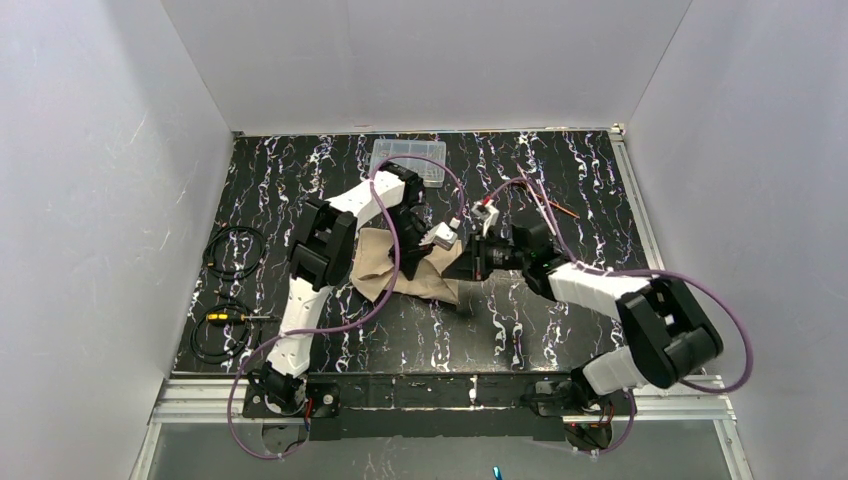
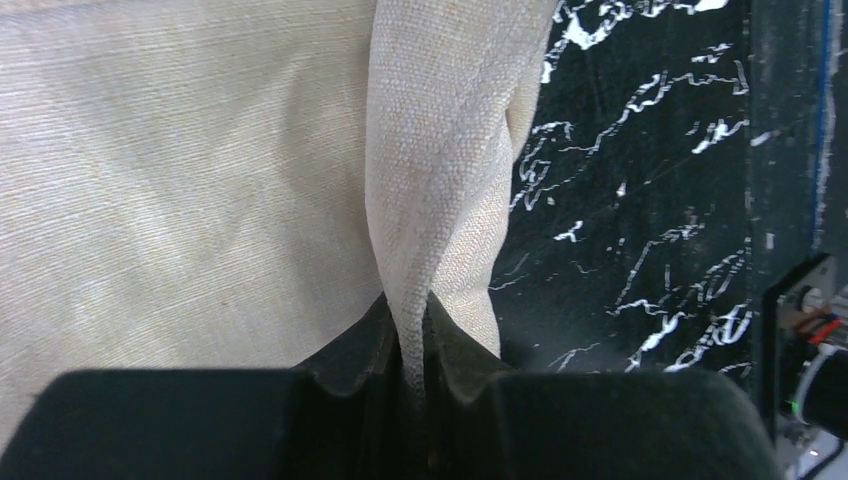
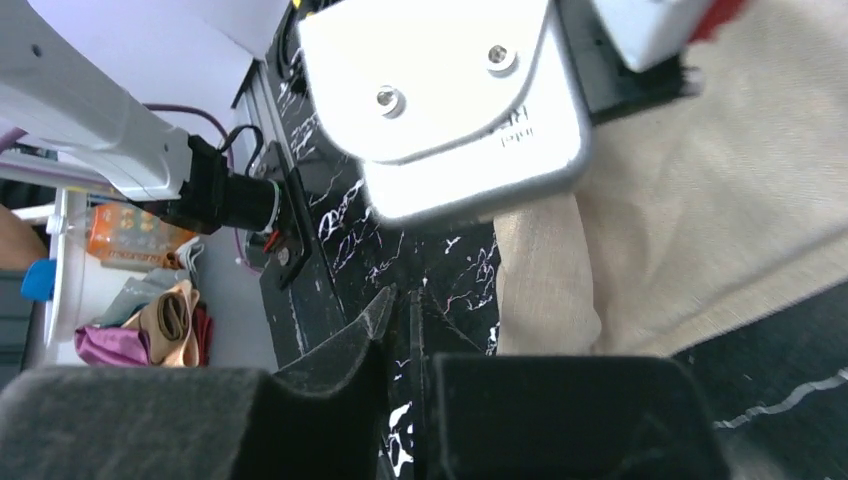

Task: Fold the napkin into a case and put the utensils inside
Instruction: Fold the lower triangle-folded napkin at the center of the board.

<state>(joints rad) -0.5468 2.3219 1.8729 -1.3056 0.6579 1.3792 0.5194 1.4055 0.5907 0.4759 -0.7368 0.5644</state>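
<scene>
Black marble-patterned table, walled on three sides by plain white panels. Both arm bases sit at the near edge. Two coils of black cable lie near the table's left edge, well apart from the work.

Mid-table: the napkin, beige-tan, lies partly folded and rumpled between the two arms, one part flat on the surface and one edge raised. No narrow pouch is formed. The left gripper is over its middle, the right one at its right edge.

Left gripper: clamped on a raised fold of the napkin. The cloth rises from between the black fingers as a twisted ridge, and the rest spreads flat to the left in the wrist view.

Right gripper: jaws drawn almost together, only a thin slit between them, no cloth visible in it (the napkin's edge lies just to the right of the fingertips, apart from them). It grasps nothing.

Further back, right of centre: the utensils, thin copper-coloured pieces, lie on the bare table, apart from the napkin. Individual pieces cannot be told apart.

Far edge: a clear plastic compartment box.
</scene>
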